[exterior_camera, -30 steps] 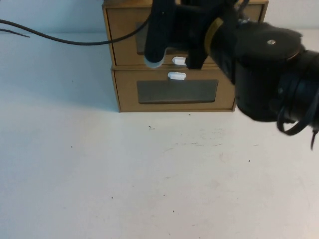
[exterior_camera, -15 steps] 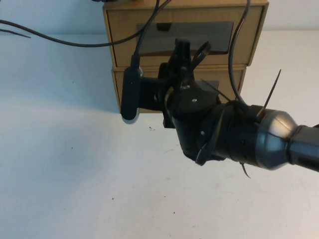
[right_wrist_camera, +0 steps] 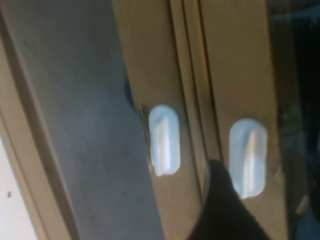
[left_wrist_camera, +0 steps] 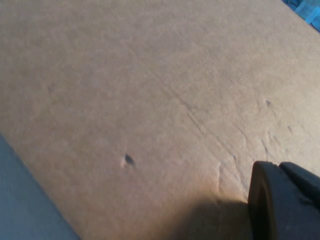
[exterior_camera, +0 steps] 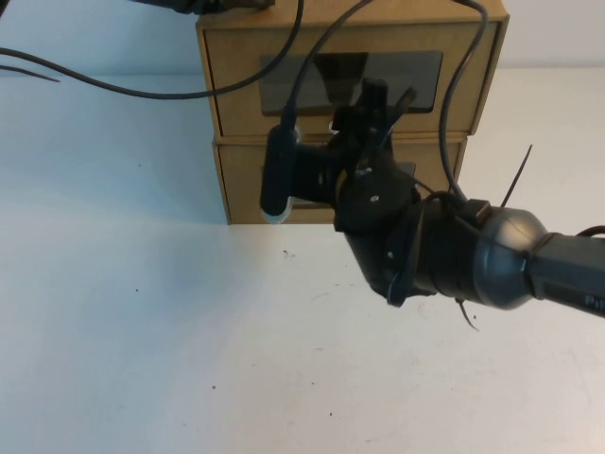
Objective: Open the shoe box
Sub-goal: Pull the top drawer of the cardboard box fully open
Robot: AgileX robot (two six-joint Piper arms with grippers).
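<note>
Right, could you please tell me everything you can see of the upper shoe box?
The upper shoe box is brown cardboard, stacked on the lower box at the far side of the table. Its front has a dark window and, beneath it, a white handle; it looks shut. The right gripper hovers at that front by the handle, the left gripper close over its top; contact is unclear. A black cable passes before it.

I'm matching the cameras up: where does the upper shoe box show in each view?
High view: upper shoe box top centre, right gripper at its front.
Left wrist view: probably its cardboard top, under the left gripper.
Right wrist view: its front, bearing the white handle beside the dark finger.
Shared landmark: its brown cardboard.
</note>
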